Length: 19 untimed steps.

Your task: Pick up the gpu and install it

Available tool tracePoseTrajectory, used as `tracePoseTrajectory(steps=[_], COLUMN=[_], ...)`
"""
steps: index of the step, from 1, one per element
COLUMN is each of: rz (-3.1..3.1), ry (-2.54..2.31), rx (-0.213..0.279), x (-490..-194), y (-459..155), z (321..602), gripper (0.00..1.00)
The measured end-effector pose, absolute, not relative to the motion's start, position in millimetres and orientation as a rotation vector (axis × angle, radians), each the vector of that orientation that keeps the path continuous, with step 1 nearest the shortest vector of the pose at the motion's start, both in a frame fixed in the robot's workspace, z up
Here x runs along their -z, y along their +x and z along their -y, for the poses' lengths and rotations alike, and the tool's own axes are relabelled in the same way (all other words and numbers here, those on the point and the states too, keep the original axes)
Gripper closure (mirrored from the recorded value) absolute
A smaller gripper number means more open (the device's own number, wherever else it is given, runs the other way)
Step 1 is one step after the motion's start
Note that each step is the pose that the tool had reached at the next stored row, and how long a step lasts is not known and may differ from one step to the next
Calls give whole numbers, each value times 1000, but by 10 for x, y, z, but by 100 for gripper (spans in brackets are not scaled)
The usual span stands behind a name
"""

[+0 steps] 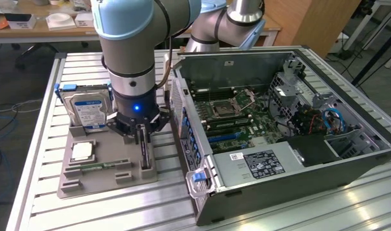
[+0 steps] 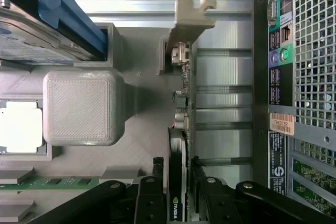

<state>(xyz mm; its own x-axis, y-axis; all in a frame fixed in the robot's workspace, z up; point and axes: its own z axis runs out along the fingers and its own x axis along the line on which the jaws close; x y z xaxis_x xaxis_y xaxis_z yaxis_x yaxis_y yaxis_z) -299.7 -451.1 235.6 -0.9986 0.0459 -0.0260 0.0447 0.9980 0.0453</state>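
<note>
The gpu stands on its long edge in a slot of the grey holder tray, dark face toward the computer case. In the wrist view the gpu is seen edge-on, its metal bracket at the far end. My gripper reaches straight down onto the card's upper edge. Its black fingers sit one on each side of the card and are closing, but the gripper is not yet shut on the gpu. The card still sits in the tray.
An open computer case lies just to the exterior view's right of the tray, motherboard exposed; its rear port panel is close to the card. The tray also holds a hard drive with blue rails, a processor and a memory stick.
</note>
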Motion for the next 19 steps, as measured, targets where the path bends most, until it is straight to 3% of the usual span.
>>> tracePoseTrajectory(steps=[1,4,5,19], rz=[-3113,-3113,-3113,-3113], ry=[71,71,71,71], rx=[-70,-70,-70,-70], x=[-2355,-2356,-2356,-2356], y=[-2997,-2997,-2997,-2997], z=[4511,4511,4512,4511], gripper=[67,69,74,74])
